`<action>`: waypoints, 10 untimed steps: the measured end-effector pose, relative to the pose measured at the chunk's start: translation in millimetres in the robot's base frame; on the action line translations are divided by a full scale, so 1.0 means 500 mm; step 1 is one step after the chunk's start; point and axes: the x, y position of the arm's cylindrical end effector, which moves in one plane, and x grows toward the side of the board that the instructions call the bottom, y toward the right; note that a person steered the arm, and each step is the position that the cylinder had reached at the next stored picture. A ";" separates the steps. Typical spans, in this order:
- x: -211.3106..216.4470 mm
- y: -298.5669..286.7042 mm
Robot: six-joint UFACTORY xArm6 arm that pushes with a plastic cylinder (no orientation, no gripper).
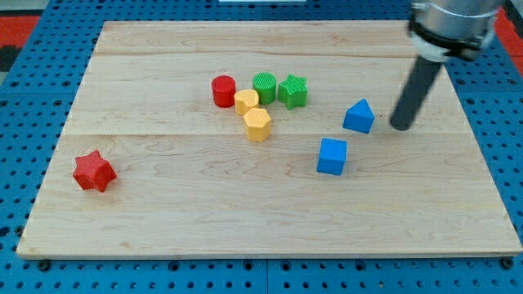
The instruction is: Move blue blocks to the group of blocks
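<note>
My tip point(400, 126) rests on the board at the view's right, just right of a blue triangular block point(359, 117), with a small gap between them. A blue cube point(332, 156) lies below and to the left of that block. The group sits at the board's upper middle: a red cylinder point(223, 91), a green cylinder point(264, 86), a green star point(292, 91), a yellow block point(246, 102) and a yellow hexagonal block point(257, 124). Both blue blocks are apart from the group, to its right.
A red star point(93, 171) lies alone at the view's lower left. The wooden board point(163, 220) lies on a blue perforated base point(24, 49). The arm's body point(453, 20) hangs over the upper right corner.
</note>
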 end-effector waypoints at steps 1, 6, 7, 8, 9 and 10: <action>-0.007 -0.137; -0.040 -0.154; -0.017 -0.049; 0.109 0.078; 0.176 0.007; 0.149 -0.120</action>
